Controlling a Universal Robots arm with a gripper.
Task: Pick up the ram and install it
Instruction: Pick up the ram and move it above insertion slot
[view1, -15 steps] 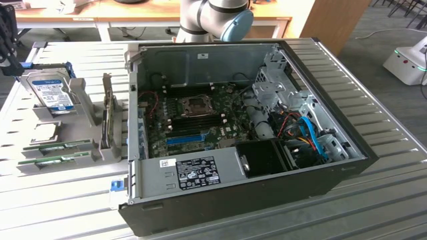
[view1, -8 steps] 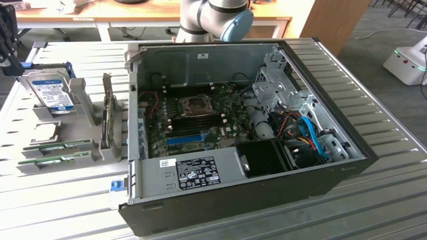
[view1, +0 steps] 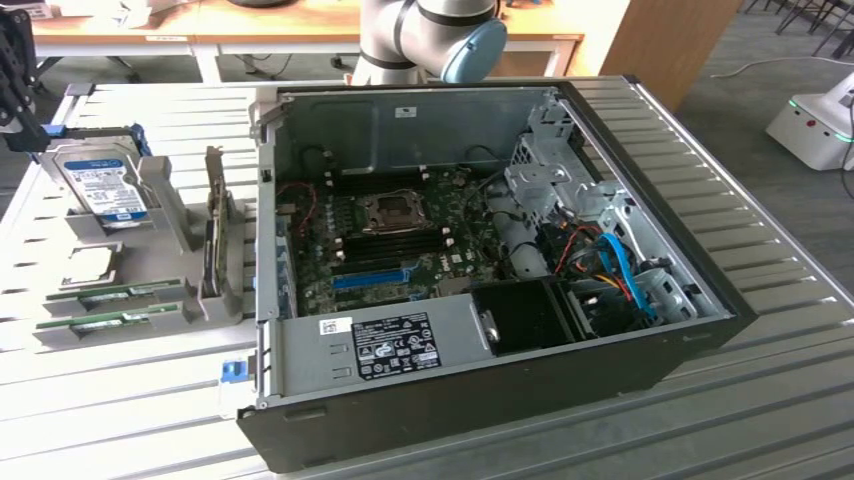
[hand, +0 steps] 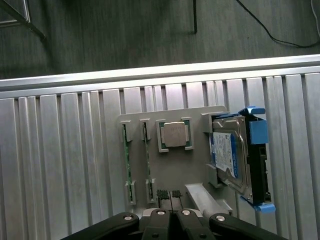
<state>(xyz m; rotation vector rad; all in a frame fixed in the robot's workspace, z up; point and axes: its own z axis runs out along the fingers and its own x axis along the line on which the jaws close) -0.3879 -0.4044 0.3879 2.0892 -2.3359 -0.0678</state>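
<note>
Because the ram (hand: 126, 161) is a thin, light circuit-board stick, it should be stiff along its length but easy to crack or scratch. The safest hold is probably across its flat faces near the middle of the upper edge, clear of the contacts and the small chips. It stands on edge in a slot of the grey tray (hand: 197, 117). A second stick (hand: 146, 155) stands just beside it, and the narrow gap between them leaves little room for a finger. Beyond the second stick sit a processor (hand: 174, 134) and then a hard drive (hand: 227, 157) in a blue bracket (hand: 257, 132), all on the slatted metal table (hand: 60, 165). The gripper (hand: 169, 194) hangs over the tray's edge close to the sticks' ends, its jaws closed together on nothing. In the exterior view, the open computer case (view1: 534, 405) stands to the right of the tray, and an upright board (view1: 214, 235) stands between the sticks and the case.
</note>
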